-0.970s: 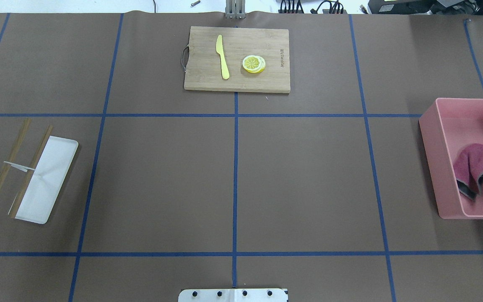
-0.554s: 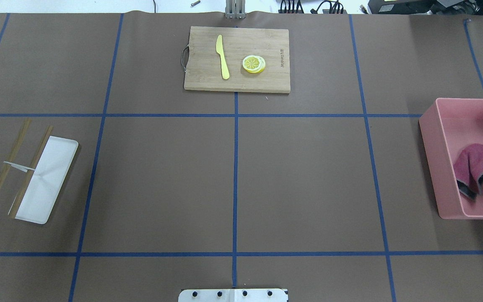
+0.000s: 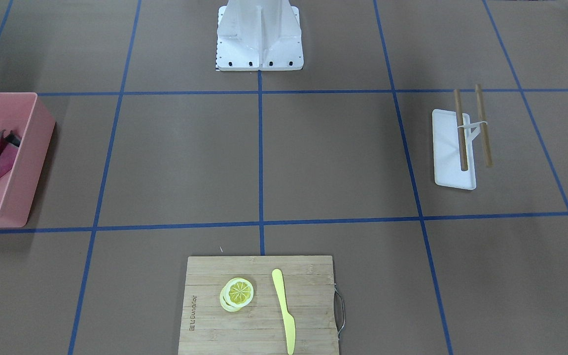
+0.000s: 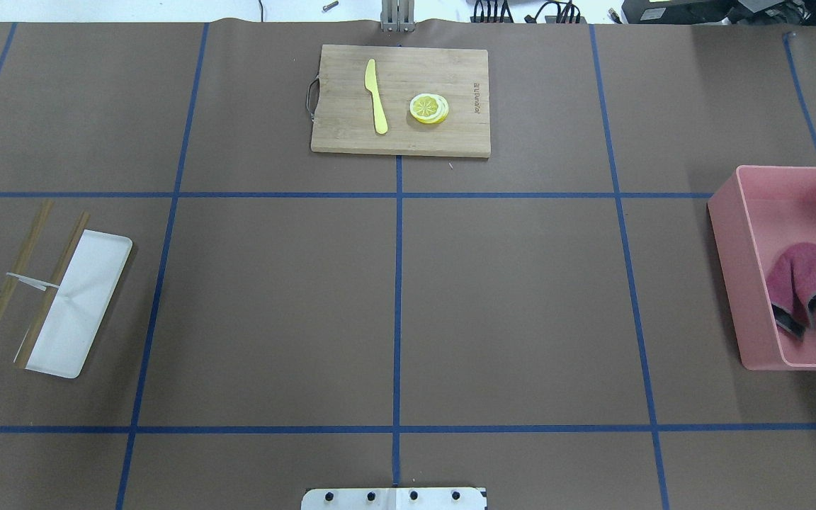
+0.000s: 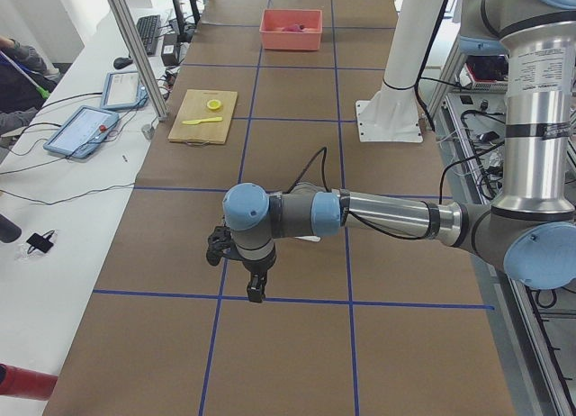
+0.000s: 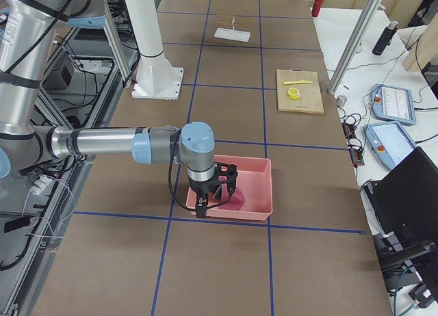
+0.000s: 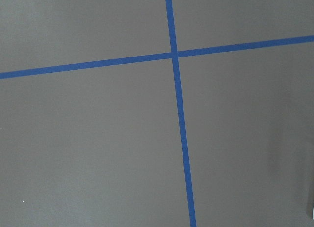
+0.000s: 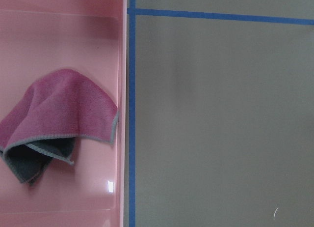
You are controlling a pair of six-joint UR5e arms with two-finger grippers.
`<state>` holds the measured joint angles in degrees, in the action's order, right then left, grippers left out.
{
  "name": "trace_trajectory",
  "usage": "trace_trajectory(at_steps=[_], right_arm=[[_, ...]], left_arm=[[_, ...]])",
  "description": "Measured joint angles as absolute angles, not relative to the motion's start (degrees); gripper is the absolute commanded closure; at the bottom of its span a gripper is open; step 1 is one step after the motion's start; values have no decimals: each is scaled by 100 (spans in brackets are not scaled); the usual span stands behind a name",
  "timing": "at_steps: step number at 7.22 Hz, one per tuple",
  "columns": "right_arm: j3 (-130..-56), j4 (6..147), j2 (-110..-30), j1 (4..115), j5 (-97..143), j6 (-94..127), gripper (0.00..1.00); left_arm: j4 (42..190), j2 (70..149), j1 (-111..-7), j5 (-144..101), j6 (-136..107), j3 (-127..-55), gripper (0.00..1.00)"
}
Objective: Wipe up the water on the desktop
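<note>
The brown desktop [image 4: 514, 304] with its blue tape grid shows no water that I can make out. A magenta cloth [image 4: 801, 280] with a grey underside lies crumpled in a pink bin [image 4: 730, 234] at the right; it also shows in the right wrist view [image 8: 59, 114]. My right gripper [image 6: 203, 206] hangs over the bin's near rim in the exterior right view. My left gripper [image 5: 255, 288] hangs over bare desktop near a tape crossing in the exterior left view. I cannot tell whether either gripper is open or shut.
A bamboo cutting board [image 4: 465, 138] with a yellow knife [image 4: 377, 99] and lemon slices [image 4: 428, 108] sits at the far middle. A white tray [image 4: 86, 297] with two wooden sticks [image 4: 11, 280] lies at the left. The robot's base plate [image 4: 394, 499] is at the near edge.
</note>
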<state>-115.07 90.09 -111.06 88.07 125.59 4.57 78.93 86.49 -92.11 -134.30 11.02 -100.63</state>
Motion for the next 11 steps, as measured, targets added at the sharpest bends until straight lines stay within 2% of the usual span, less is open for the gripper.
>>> trace_trajectory(at_steps=[11], right_arm=[[-11674,9016,-11117,8806,12738,457,0]], left_arm=[[7892,8648,-9211,-13430,1106,-10045,1]])
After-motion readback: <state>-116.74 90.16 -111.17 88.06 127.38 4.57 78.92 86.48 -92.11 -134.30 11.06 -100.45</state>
